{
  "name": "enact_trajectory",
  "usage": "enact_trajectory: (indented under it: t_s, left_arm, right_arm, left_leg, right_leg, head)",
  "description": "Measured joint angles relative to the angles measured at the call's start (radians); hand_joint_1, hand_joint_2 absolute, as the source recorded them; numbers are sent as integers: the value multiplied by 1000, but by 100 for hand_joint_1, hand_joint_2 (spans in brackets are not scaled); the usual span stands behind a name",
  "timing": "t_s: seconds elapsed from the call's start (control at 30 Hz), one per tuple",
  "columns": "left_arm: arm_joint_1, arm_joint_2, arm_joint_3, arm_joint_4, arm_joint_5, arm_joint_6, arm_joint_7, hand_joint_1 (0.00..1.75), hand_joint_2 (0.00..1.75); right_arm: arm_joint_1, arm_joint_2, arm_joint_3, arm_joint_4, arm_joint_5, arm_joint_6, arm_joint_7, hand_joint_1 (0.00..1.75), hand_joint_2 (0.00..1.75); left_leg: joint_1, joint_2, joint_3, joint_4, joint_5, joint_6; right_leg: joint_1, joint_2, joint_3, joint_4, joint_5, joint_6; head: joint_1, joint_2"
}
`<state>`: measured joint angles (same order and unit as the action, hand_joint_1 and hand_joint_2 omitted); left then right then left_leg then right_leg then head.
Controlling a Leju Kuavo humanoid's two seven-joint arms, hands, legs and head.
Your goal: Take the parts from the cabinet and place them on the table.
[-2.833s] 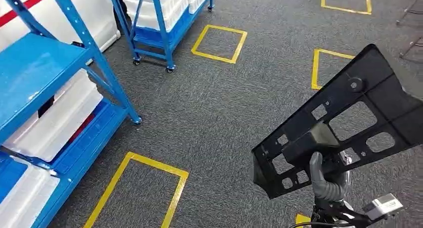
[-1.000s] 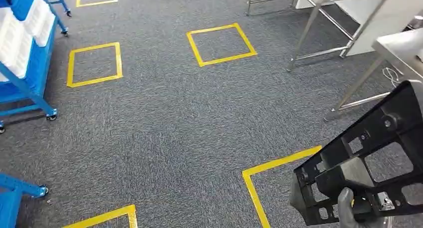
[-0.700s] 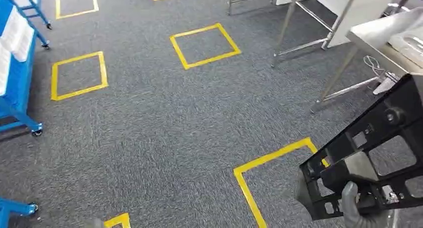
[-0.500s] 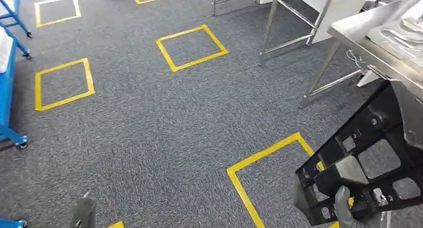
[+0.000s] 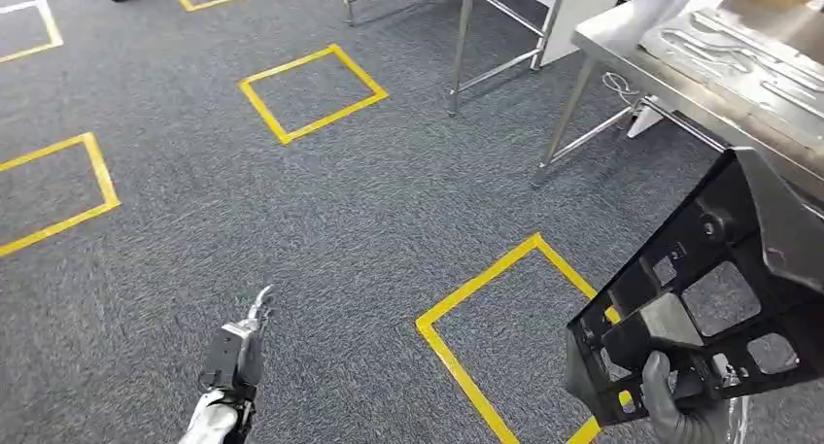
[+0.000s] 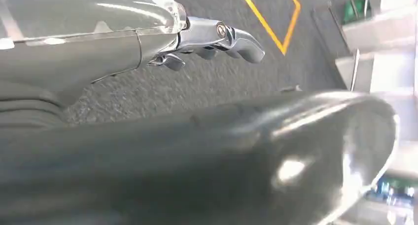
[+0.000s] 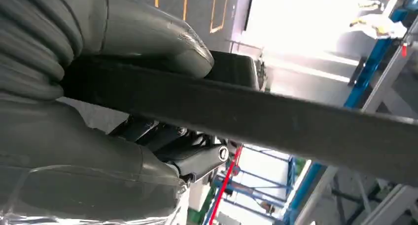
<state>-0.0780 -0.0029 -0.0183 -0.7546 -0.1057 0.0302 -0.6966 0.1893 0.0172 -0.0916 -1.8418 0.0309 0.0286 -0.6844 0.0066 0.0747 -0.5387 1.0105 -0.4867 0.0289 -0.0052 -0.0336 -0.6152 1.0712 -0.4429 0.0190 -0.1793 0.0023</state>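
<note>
A: While the right hand (image 5: 670, 410) grips the flat black plastic panel with cut-out windows (image 5: 714, 298) at the lower right of the frame, how far along are we?

B: Judging by this, the part is out of the cabinet but not yet set down. The steel table (image 5: 700, 85) sits at the upper right, near the panel's top edge.

A: And the left hand (image 5: 233, 361)?

B: It hangs low at the bottom left over grey carpet (image 5: 291, 201), holding nothing, fingers extended. Placing remains.
</note>
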Motion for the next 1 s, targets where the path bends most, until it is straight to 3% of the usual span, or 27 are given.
enact_trajectory:
  t_s: [0.03,0.07,0.17,0.2,0.23,0.27,0.33,0.37,0.4,0.43,0.5,0.53,0.57,0.6,0.67,0.7,0.73,0.77,0.8,0.87,0.9,0.93,0.97,1.0]
  left_arm:
    - [0,-3,-5,3,0,0,0,0,0]
    - [-3,-5,-10,14,4,0,0,0,0]
    - [-34,-13,-13,155,3,24,8,0,0]
    - [-38,-15,-13,217,5,43,37,0,0]
    - [-34,-15,-11,265,16,53,62,0,0]
    - [-24,-18,-9,305,25,56,81,0,0]
    - [3,-18,-7,375,38,64,101,0,0]
    - [13,-19,-6,403,42,67,115,0,0]
    - [20,-20,0,424,55,67,131,0,0]
    - [23,-21,12,445,68,70,150,0,0]
    - [27,-21,26,474,85,80,182,0,0]
    - [33,-21,36,488,96,83,198,0,0]
    - [35,-22,43,499,103,85,209,0,0]
    - [38,-23,50,506,111,85,219,0,0]
    - [42,-24,64,514,119,85,230,0,0]
    - [40,-29,70,517,132,85,236,0,0]
    - [38,-28,79,518,143,84,240,0,0]
    - [38,-28,90,520,154,82,242,0,0]
    - [41,-26,101,525,166,82,243,0,0]
    - [45,-25,123,534,183,77,245,0,0]
    - [47,-23,131,536,183,79,246,0,0]
    - [48,-23,141,537,183,82,249,0,0]
    - [48,-23,145,538,183,84,253,0,0]
    - [48,-23,151,539,183,87,255,0,0]
  right_arm:
    - [0,-2,0,0,0,0,-1,175,175]
    - [1,-3,0,0,-2,0,-2,175,175]
    - [21,-5,0,-2,-3,-7,-9,175,175]
    - [33,-5,0,-10,-2,-11,-9,175,175]
    - [42,-5,0,-19,-1,-17,-13,175,175]
    - [43,-5,0,-25,1,-22,-11,175,175]
    - [55,-5,1,-32,1,-27,-11,175,175]
    - [64,-5,1,-34,1,-31,-11,175,175]
    - [70,-5,1,-35,1,-34,-11,175,175]
    - [73,-5,1,-35,0,-40,-11,175,175]
    - [71,-9,2,-35,-1,-48,-11,175,175]
    - [70,-10,3,-35,0,-56,-11,175,175]
    - [65,-11,6,-35,6,-64,-11,175,175]
    - [61,-14,7,-35,14,-70,-10,175,175]
    - [54,-18,10,-35,29,-80,-11,175,175]
    - [53,-21,10,-37,38,-87,-10,175,175]
    - [53,-24,11,-39,46,-94,-10,175,175]
    - [41,-29,13,-40,52,-101,-10,175,175]
    - [24,-36,15,-39,60,-113,-5,175,175]
    - [4,-36,20,-35,73,-146,4,175,175]
    - [-4,-37,22,-33,84,-164,16,175,175]
    - [-14,-40,26,-30,94,-180,28,175,175]
    - [-29,-48,34,-24,106,-210,46,175,175]
    - [-54,-57,39,-19,109,-230,62,175,175]
  left_leg:
    - [-1,9,2,-1,-3,-2]
    - [-8,19,1,2,-6,-8]
    - [-8,54,12,-7,-11,-20]
    - [-9,46,14,-1,-23,-30]
    - [-6,-12,11,23,-38,-33]
    - [-3,-46,-17,86,-76,-33]
    - [-1,-66,-97,247,-149,-37]
    - [-1,-66,-131,304,-163,-39]
    - [0,-66,-140,309,-145,-40]
    - [1,-67,-126,265,-106,-40]
    - [6,-83,-56,99,-8,-37]
    - [8,-129,-26,26,7,-31]
    - [10,-150,-24,15,1,-32]
    - [8,-134,-24,20,3,-27]
    - [1,-123,-24,20,5,-17]
    - [11,-111,-22,10,11,-8]
    - [12,-101,-19,3,15,-2]
    - [13,-91,-17,0,15,5]
    - [11,-85,-18,0,15,5]
    - [9,-65,-20,1,10,5]
    - [9,-60,-21,1,6,4]
    - [9,-59,-17,1,-2,1]
    - [9,-53,-11,1,-5,-1]
    - [9,-48,-3,1,-9,-4]
  right_leg:
    - [13,-57,25,-52,-7,-10]
    - [22,-59,23,-60,-7,-16]
    - [22,-19,20,-61,-8,-24]
    - [4,-5,32,-76,0,-33]
    - [5,7,36,-80,0,-36]
    - [3,20,36,-80,0,-42]
    - [3,53,36,-79,-2,-45]
    - [3,69,36,-77,-3,-45]
    - [3,84,37,-75,-4,-45]
    - [2,98,38,-73,-6,-43]
    - [1,124,41,-65,-12,-37]
    - [-1,135,39,-59,-17,-31]
    - [5,144,32,-47,-19,-25]
    - [0,152,25,-49,-16,-19]
    - [-6,167,23,-53,-12,-6]
    - [0,177,22,-52,-13,1]
    - [1,132,17,-36,-26,3]
    - [2,83,-4,7,-57,8]
    - [-2,57,-43,82,-99,15]
    - [-9,37,-114,228,-154,24]
    - [-11,36,-126,250,-147,27]
    - [-13,35,-113,224,-117,28]
    - [-14,34,-75,156,-73,27]
    - [-14,31,-18,52,-24,23]
  head:
    - [0,0]
    - [0,0]
    - [0,0]
    - [0,0]
    - [0,0]
    - [0,0]
    - [0,0]
    - [0,0]
    - [0,0]
    - [0,0]
    - [0,0]
    - [0,0]
    - [0,0]
    - [0,0]
    - [0,0]
    - [0,0]
    - [1,0]
    - [2,0]
    - [2,0]
    - [2,0]
    - [2,0]
    - [2,0]
    - [2,0]
    - [2,0]
